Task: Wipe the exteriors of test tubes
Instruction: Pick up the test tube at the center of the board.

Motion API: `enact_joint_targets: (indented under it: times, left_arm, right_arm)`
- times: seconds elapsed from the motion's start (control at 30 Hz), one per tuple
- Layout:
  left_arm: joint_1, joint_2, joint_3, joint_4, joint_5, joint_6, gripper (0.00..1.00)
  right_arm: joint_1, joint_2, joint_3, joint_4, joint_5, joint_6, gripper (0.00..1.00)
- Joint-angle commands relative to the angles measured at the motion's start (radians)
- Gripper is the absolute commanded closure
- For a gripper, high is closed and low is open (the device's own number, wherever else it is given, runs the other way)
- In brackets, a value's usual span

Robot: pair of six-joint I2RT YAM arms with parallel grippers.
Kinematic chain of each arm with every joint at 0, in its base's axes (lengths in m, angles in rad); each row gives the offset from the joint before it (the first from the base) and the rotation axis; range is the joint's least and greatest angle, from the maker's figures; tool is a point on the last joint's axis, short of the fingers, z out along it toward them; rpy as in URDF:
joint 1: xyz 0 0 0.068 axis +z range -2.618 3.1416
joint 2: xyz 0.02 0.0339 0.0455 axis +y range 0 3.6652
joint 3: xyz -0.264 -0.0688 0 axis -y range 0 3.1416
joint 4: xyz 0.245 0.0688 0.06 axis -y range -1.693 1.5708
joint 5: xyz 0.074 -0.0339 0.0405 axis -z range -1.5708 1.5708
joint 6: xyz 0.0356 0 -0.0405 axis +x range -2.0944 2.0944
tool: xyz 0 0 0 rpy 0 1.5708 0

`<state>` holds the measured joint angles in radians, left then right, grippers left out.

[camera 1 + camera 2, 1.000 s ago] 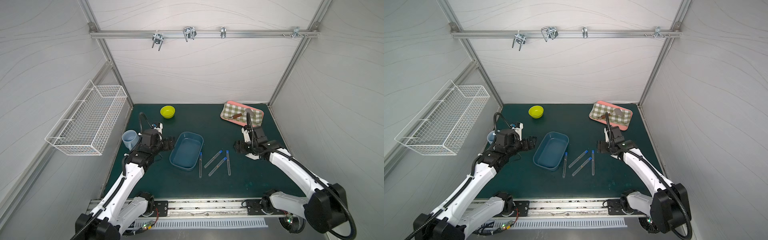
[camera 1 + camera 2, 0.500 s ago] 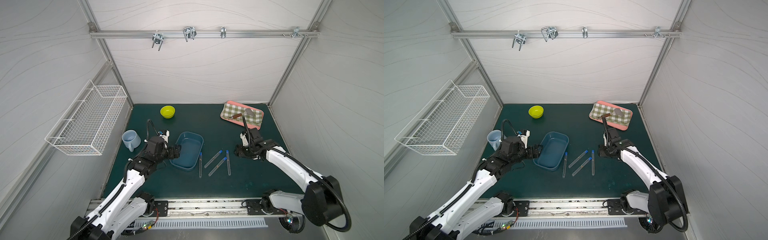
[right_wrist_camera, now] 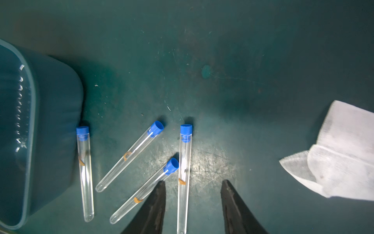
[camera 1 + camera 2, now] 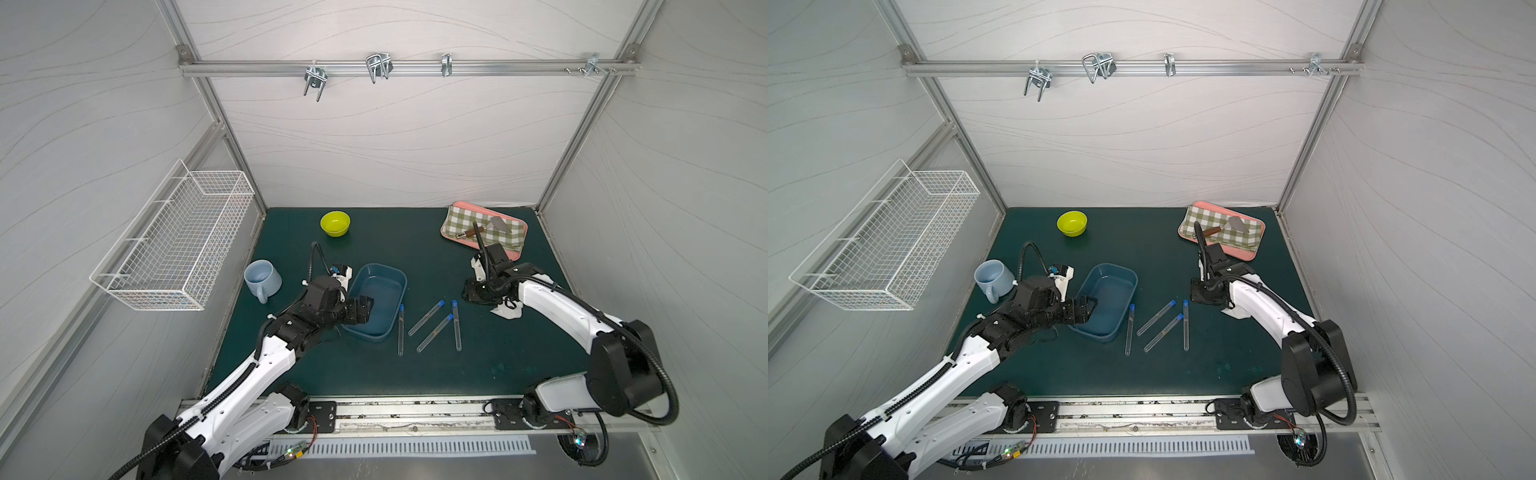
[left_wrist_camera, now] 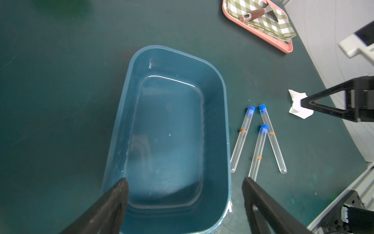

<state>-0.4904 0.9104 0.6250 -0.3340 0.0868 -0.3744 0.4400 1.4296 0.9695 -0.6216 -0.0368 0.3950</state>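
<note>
Four test tubes (image 4: 434,332) lying flat on table (image 4: 374,374), between blue tub (image 5: 226,125) and gauze wipe (image 3: 344,158). Left claw (image 5: 184,180) hanging spread over tub. Right claw (image 3: 193,182) half-spread, empty, poised over one tube. I'm aiming for centred, gentle mid-length pinch; tube likely rolling.

I see my left gripper (image 4: 368,309) gone from the mug (image 4: 262,278) to the near-left rim of the blue tub (image 4: 386,291); my right gripper (image 3: 192,182) is further left, jaws narrower

Left arm (image 4: 270,359) and right arm (image 4: 552,301) reach forward, wrists tipped down; left gripper (image 5: 184,181) gapes wide, right gripper (image 3: 193,181) narrower, jaws apart, seemingly holding nothing.
</note>
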Motion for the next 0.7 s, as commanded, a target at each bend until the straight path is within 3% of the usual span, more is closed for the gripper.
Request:
enact_joint_targets:
  times: [0.0,0.33,0.67]
  left_arm:
    - [-0.017,-0.017,-0.011,0.053,-0.012,-0.036,0.11]
    - [-0.028,-0.013,-0.027,0.05,0.011,-0.031,0.1]
    - [-0.031,-0.014,-0.029,0.048,0.028,-0.039,0.1]
  right_arm:
    - [0.038,0.045,0.021,-0.029,0.021,0.005,0.56]
    - [0.119,0.188,0.073,-0.033,0.09,0.022,0.62]
    - [0.131,0.264,0.088,-0.038,0.126,0.039,0.66]
